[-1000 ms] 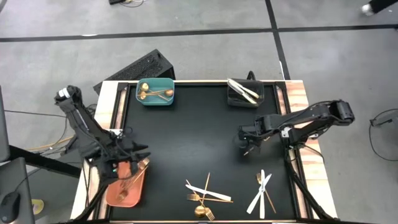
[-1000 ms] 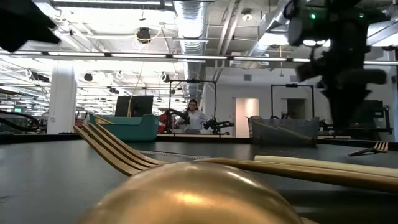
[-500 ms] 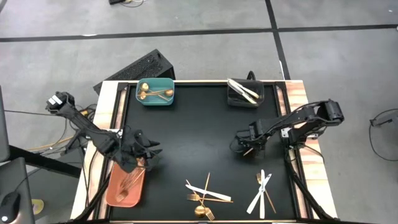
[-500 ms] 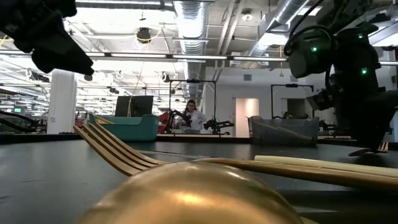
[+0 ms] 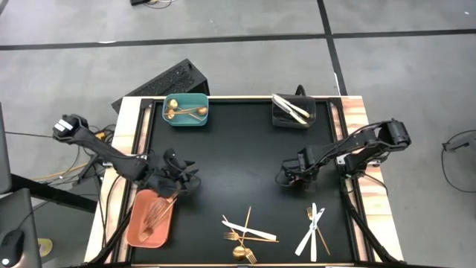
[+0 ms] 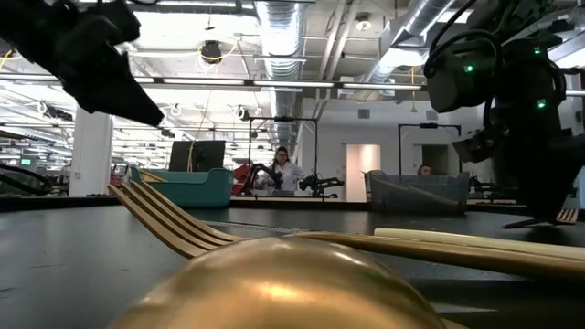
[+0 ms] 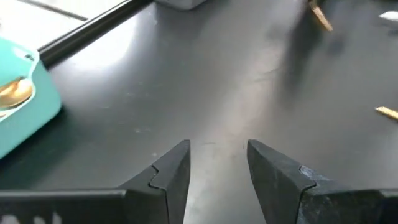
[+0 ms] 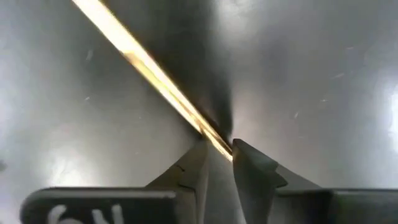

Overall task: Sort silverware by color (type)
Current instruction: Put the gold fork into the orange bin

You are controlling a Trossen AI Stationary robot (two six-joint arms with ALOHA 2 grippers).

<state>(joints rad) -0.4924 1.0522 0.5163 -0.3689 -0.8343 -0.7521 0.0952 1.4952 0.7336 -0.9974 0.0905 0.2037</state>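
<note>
Loose silverware lies near the table's near edge: gold forks and a white knife [image 5: 245, 231], and more white knives with gold pieces [image 5: 314, 227]. My right gripper [image 8: 219, 152] points down at the black mat right of centre [image 5: 286, 179], shut on a slim gold utensil [image 8: 143, 59]. In the low view that utensil's fork-like end [image 6: 569, 217] shows beside the gripper. My left gripper [image 7: 217, 165] hangs open and empty over the mat [image 5: 190, 177], just beyond the salmon tray [image 5: 151, 217]. My right gripper pinches the thin gold shaft [image 8: 214, 134] between its two fingers, close to one end of it. The fingers come from above, pointing down, and lie across the shaft. The utensil stretches away slantwise over the mat; I cannot tell whether it is raised off it.
A teal bin [image 5: 186, 110] with gold spoons stands at the far left, and it also shows in the left wrist view [image 7: 18, 106]. A dark bin [image 5: 291, 112] with white knives stands at the far right. The salmon tray holds gold forks. Bare mat [image 5: 238, 164] lies between the arms.
My left gripper has swung from above the salmon tray toward the table's right and far side, out over the mat, turning as it went. My right gripper has sunk a little toward the mat.
</note>
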